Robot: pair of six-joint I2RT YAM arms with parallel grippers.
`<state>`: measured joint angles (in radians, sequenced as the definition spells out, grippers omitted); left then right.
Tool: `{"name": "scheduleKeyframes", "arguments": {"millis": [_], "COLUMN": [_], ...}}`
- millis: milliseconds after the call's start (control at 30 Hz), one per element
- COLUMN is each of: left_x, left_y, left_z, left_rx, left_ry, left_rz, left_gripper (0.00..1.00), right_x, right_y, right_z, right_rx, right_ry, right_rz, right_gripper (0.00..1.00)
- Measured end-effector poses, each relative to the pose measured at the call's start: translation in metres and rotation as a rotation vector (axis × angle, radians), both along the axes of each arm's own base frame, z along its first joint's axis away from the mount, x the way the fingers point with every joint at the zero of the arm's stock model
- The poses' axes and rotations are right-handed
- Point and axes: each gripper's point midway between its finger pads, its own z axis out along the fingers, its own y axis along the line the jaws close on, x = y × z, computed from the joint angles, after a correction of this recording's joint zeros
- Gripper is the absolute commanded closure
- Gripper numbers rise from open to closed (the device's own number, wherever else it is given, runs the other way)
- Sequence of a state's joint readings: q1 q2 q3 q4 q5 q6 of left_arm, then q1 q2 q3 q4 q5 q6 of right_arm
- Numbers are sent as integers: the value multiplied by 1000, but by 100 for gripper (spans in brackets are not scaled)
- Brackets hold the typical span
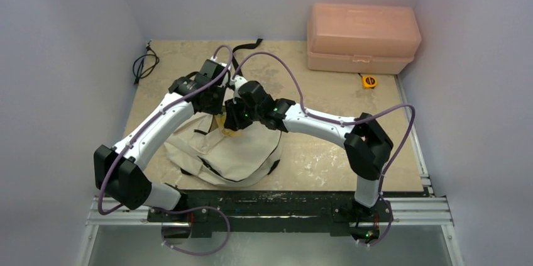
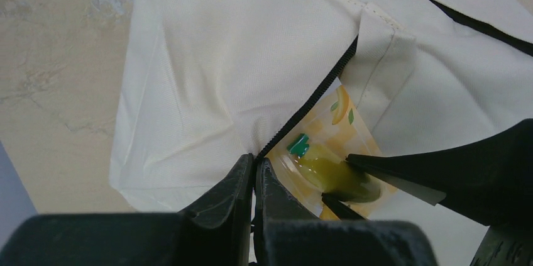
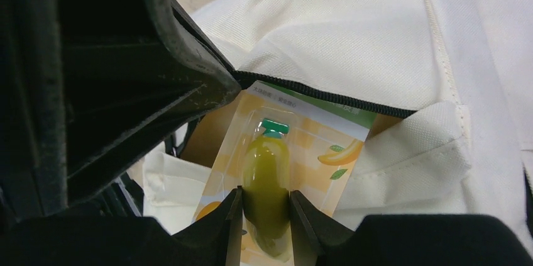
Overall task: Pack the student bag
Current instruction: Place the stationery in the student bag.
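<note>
Cream backpack (image 1: 234, 153) lies mid-frame on the table, a yellow packet (image 3: 311, 146) slipped partway into its open zipper mouth; left gripper (image 2: 254, 177) jaws pinch together on the zipper edge, right gripper (image 3: 266, 203) jaws clamp the packet's green blister

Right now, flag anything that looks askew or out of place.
Nothing spilled or damaged. The blister pack, pinched in the right gripper, stands out: it pokes partway out of the student bag.

White arms (image 1: 160, 121), black joints (image 1: 368, 146), purple cables (image 1: 295, 83)
</note>
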<state>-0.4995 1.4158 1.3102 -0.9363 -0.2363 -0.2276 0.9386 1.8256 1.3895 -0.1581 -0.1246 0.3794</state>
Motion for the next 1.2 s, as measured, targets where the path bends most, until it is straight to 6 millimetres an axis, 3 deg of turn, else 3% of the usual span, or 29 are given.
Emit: {"name": "scheduleKeyframes", "arguments": {"millis": [67,267,500,767,933,1067,1200], "left_x": [3,5,4,-2,-2,-3,-3], "left_y": [4,6,6,-3,-4,-5,-6], "left_z": [0,-3,-4,-5,-6,-6,-6], "left_rx": [-2,-4,-4,-14,-14,-17,-22], "left_ry": [-7,-7,-5,12,16,18,21], "left_rz": [24,45,36,-3,-17,-19,-23], "left_gripper": [100,100,100,100,100,100,100], "right_x": [2,-2,2,2,-4,-2,-5], "right_y": [8,20,16,0,-19,-35,-32], "right_z": [1,3,-2,-4,11,6,-5], "right_rx": [13,65,86,100,182,245,297], "right_ry": [23,79,128,163,211,254,304], "right_rz": [-28,-83,-139,-159,-143,-135,-99], "right_gripper": [79,64,39,32,15,15,21]}}
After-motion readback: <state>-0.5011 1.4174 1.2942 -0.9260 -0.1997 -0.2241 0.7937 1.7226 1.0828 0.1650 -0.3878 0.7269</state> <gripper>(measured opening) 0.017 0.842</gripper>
